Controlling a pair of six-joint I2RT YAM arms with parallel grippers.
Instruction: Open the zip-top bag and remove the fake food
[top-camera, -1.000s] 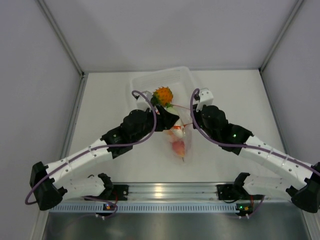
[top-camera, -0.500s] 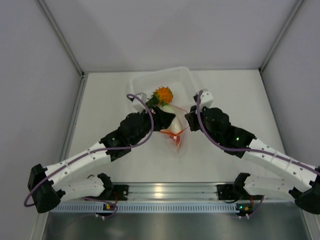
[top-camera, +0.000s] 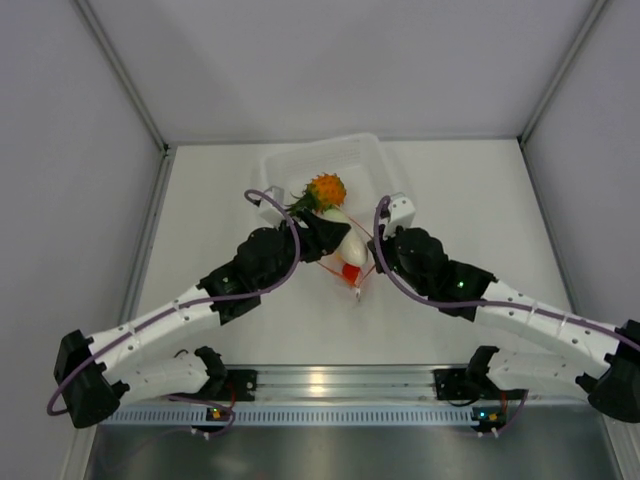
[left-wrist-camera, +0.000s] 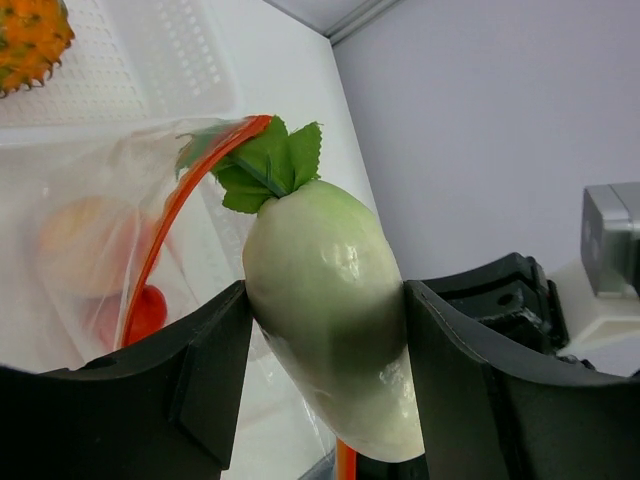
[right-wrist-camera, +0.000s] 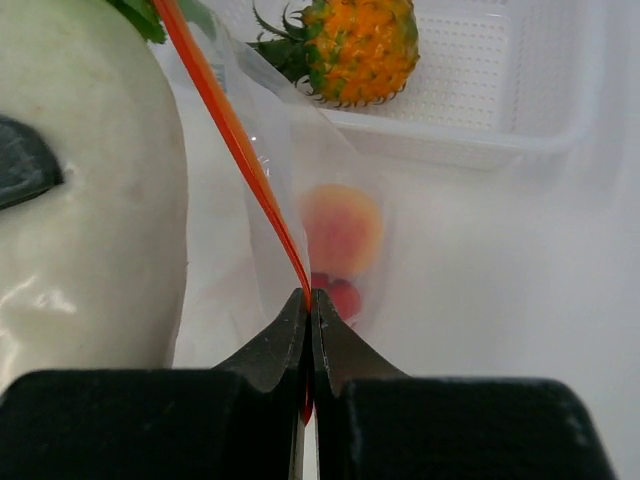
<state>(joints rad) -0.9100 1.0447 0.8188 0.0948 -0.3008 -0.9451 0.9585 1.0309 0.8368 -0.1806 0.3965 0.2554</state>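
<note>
My left gripper (left-wrist-camera: 325, 385) is shut on the white round vegetable (left-wrist-camera: 330, 320) with green leaves and holds it at the mouth of the zip-top bag (left-wrist-camera: 90, 250). In the top view the vegetable (top-camera: 342, 238) sits between both arms. My right gripper (right-wrist-camera: 308, 315) is shut on the bag's red-orange zip strip (right-wrist-camera: 235, 140). The peach-coloured fruit (right-wrist-camera: 342, 225) and the small red fruit (right-wrist-camera: 340, 295) are inside the hanging bag. The orange pineapple (top-camera: 325, 190) lies in the clear tray (top-camera: 300, 160) and also shows in the right wrist view (right-wrist-camera: 365, 45).
The rigid clear tray (right-wrist-camera: 520, 110) stands at the back of the white table, just behind the bag. Grey walls close in the left, right and far sides. A metal rail (top-camera: 330, 382) runs along the near edge.
The left gripper has moved the white vegetable up and back toward the tray. The right gripper has shifted left with the zip strip, and the bag has bunched up shorter.
</note>
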